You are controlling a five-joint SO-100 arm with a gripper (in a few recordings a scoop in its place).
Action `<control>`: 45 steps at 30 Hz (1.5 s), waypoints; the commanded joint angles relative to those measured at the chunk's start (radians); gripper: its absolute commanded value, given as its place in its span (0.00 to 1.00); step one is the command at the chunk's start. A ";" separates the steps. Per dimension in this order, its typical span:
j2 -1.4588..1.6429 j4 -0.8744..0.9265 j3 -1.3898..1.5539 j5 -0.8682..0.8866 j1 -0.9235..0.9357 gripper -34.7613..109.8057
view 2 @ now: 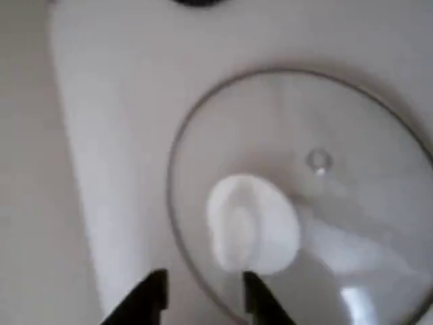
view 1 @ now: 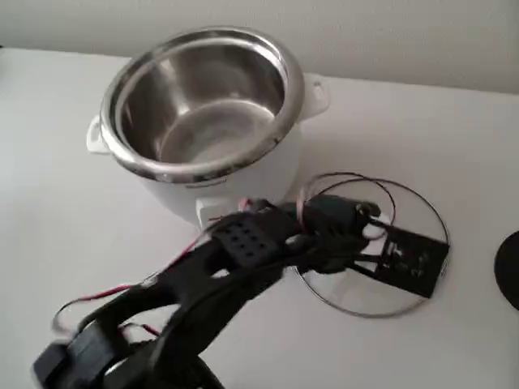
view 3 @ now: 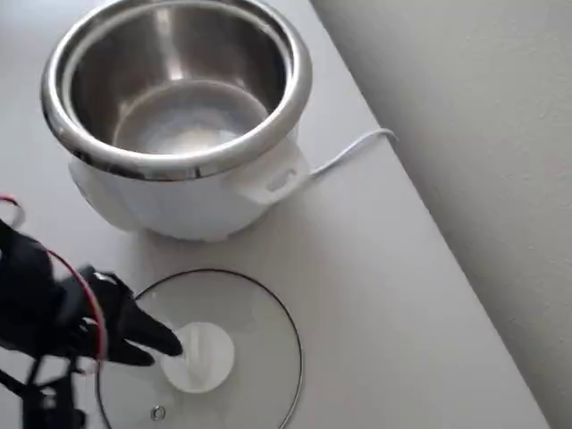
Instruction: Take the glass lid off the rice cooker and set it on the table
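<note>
Round clear glass lid (view 3: 241, 331) with white knob lies flat on the white table (view 3: 384, 295) beside the open steel-potted white rice cooker (view 1: 203, 121); my black gripper (view 2: 199, 294) hangs parted, empty, beside the knob.

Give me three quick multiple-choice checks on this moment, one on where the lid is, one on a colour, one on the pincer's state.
1. Where is the glass lid?
A. on the rice cooker
B. flat on the table beside the cooker
C. held up in the air

2. What colour is the lid's knob?
A. black
B. red
C. white

3. How is the pincer?
A. open, its tips just off the knob
B. clamped on the cooker's handle
C. shut on the lid's rim

Answers:
1. B: the overhead view shows the lid lying on the table, and the rice cooker has its steel pot uncovered.
2. C: the knob shows white in the wrist and overhead views.
3. A: the wrist view shows a gap between the two tips, with the knob beyond them.
</note>
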 commanded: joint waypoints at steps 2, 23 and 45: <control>0.334 0.152 -0.034 0.028 -0.043 0.29; 0.973 0.554 0.466 0.109 -0.443 0.24; 1.289 0.612 0.916 0.060 -0.331 0.24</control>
